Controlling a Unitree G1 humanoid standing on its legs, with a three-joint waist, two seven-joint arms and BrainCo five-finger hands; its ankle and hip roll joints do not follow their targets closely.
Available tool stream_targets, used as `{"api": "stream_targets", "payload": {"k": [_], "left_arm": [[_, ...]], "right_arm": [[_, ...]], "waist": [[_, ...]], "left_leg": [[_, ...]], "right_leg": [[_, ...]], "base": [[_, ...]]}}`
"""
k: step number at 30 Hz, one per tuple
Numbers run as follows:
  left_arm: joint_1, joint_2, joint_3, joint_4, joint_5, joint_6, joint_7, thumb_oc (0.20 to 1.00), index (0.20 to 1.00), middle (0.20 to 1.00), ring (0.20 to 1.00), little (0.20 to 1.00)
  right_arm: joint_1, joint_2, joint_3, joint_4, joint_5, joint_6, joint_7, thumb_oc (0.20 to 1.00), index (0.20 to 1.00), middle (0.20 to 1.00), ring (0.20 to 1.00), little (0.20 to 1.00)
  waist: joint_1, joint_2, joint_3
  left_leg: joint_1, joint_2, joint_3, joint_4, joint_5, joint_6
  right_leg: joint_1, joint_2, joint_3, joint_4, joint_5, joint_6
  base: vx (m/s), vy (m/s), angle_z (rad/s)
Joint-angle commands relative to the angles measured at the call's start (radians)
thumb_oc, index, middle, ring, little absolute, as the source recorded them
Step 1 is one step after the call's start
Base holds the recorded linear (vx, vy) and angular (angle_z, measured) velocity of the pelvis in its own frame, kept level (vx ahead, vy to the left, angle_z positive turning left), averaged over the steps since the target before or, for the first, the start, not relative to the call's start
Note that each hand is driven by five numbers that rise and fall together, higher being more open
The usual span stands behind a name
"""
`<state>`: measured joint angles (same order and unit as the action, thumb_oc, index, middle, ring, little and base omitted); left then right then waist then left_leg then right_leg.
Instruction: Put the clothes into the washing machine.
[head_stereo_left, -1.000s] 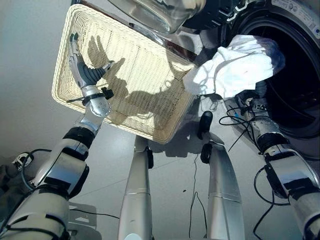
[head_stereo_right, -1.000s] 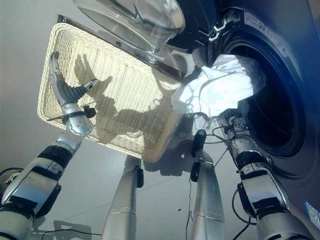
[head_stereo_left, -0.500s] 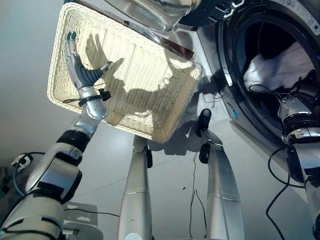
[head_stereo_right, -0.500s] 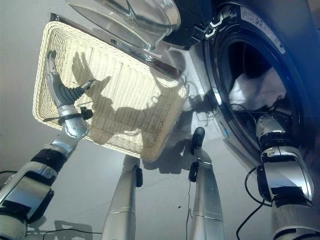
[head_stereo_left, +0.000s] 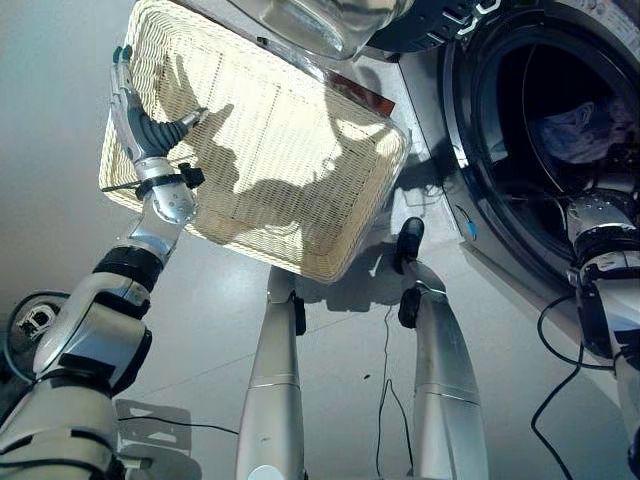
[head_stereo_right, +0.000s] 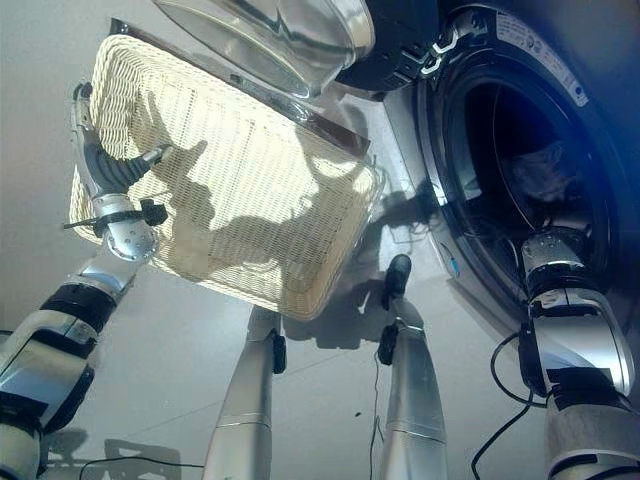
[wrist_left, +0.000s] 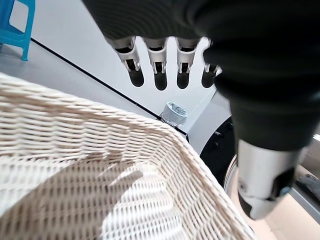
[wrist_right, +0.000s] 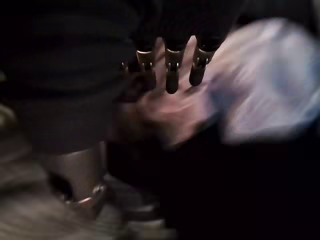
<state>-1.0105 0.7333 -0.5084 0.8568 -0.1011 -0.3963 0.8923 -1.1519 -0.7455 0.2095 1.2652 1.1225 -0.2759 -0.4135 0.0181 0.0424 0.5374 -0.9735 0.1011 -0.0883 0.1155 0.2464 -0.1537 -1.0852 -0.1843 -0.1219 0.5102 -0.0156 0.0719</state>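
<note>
Clothes (head_stereo_left: 578, 130) lie deep in the washing machine drum (head_stereo_left: 560, 160), at 2 o'clock. Right hand (wrist_right: 170, 75) reaches inside with straight fingers, holding nothing. Pull it out slowly, clear of the cloth. Left hand (head_stereo_left: 140, 110) hovers flat-fingered over the wicker basket (head_stereo_left: 290, 230).

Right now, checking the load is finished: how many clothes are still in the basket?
0. The basket is empty; one pale garment lies inside the washing machine drum.

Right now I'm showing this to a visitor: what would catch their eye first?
The big pale wicker basket, lit bright and bare inside, with the left hand held open at its rim. Then the dark round mouth of the washing machine, where the right hand reaches in toward pale clothes lying in the drum.
</note>
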Motion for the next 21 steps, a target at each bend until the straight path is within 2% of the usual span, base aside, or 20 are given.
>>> {"api": "stream_targets", "payload": {"k": [1, 2, 3, 6, 10, 12, 16, 21], "left_arm": [[-0.075, 0.009, -0.006, -0.028, -0.010, 0.004, 0.022, 1.000, 1.000, 1.000, 1.000, 1.000], [-0.077, 0.010, -0.006, -0.027, -0.012, 0.003, 0.020, 1.000, 1.000, 1.000, 1.000, 1.000], [-0.085, 0.013, -0.016, -0.019, -0.012, -0.005, 0.009, 1.000, 1.000, 1.000, 1.000, 1.000], [-0.095, 0.009, -0.028, -0.016, -0.003, -0.008, 0.006, 1.000, 1.000, 1.000, 1.000, 1.000], [-0.112, 0.005, -0.034, -0.005, -0.013, -0.009, -0.006, 1.000, 1.000, 1.000, 1.000, 1.000], [-0.116, 0.000, -0.031, 0.000, -0.014, -0.015, -0.014, 1.000, 1.000, 1.000, 1.000, 1.000], [-0.104, -0.008, -0.022, 0.006, -0.033, -0.030, -0.055, 1.000, 1.000, 1.000, 1.000, 1.000], [-0.038, -0.022, 0.004, -0.008, -0.038, -0.034, -0.087, 1.000, 1.000, 1.000, 1.000, 1.000]], "right_arm": [[-0.121, -0.233, 0.176, 0.008, -0.350, 0.262, -0.154, 1.000, 1.000, 1.000, 1.000, 1.000], [-0.129, -0.234, 0.183, 0.013, -0.354, 0.267, -0.158, 1.000, 1.000, 1.000, 1.000, 1.000], [-0.156, -0.237, 0.217, 0.038, -0.442, 0.315, -0.186, 1.000, 1.000, 1.000, 1.000, 1.000], [-0.190, -0.232, 0.268, 0.045, -0.583, 0.392, -0.250, 1.000, 1.000, 1.000, 1.000, 1.000], [-0.218, -0.218, 0.312, 0.027, -0.705, 0.428, -0.334, 1.000, 1.000, 1.000, 1.000, 1.000], [-0.220, -0.209, 0.314, 0.021, -0.747, 0.417, -0.358, 1.000, 1.000, 1.000, 1.000, 1.000], [-0.184, -0.181, 0.317, -0.057, -0.894, 0.339, -0.432, 1.000, 1.000, 1.000, 1.000, 1.000], [-0.053, -0.154, 0.286, -0.209, -1.010, 0.280, -0.467, 1.000, 1.000, 1.000, 1.000, 1.000]], "waist": [[0.025, -0.045, -0.017], [0.024, -0.044, -0.017], [0.029, -0.045, -0.017], [0.033, -0.041, -0.017], [0.032, -0.034, -0.017], [0.030, -0.031, -0.017], [0.022, -0.026, -0.017], [0.009, -0.024, -0.017]], "left_leg": [[-0.007, -0.031, 0.030, 0.103, -0.110, 0.058], [-0.009, -0.030, 0.030, 0.104, -0.110, 0.058], [-0.011, -0.031, 0.026, 0.107, -0.110, 0.062], [-0.012, -0.036, 0.024, 0.105, -0.110, 0.069], [-0.010, -0.040, 0.027, 0.105, -0.115, 0.075], [-0.010, -0.040, 0.028, 0.107, -0.118, 0.077], [-0.003, -0.040, 0.034, 0.112, -0.127, 0.078], [0.033, -0.046, 0.044, 0.126, -0.146, 0.085]], "right_leg": [[0.101, 0.019, -0.036, -0.235, 0.169, 0.057], [0.100, 0.019, -0.037, -0.233, 0.169, 0.057], [0.100, 0.018, -0.042, -0.228, 0.168, 0.056], [0.100, 0.019, -0.048, -0.229, 0.168, 0.057], [0.098, 0.020, -0.046, -0.226, 0.162, 0.057], [0.096, 0.020, -0.043, -0.223, 0.160, 0.057], [0.097, 0.021, -0.031, -0.216, 0.150, 0.057], [0.120, 0.026, -0.013, -0.207, 0.139, 0.055]], "base": [[-0.02, -0.068, 0.03], [-0.01, -0.060, 0.03], [-0.01, -0.047, 0.03], [0.00, -0.016, 0.01], [0.00, 0.007, 0.02], [0.00, 0.000, 0.00], [-0.01, 0.032, 0.01], [-0.02, 0.038, 0.01]]}}
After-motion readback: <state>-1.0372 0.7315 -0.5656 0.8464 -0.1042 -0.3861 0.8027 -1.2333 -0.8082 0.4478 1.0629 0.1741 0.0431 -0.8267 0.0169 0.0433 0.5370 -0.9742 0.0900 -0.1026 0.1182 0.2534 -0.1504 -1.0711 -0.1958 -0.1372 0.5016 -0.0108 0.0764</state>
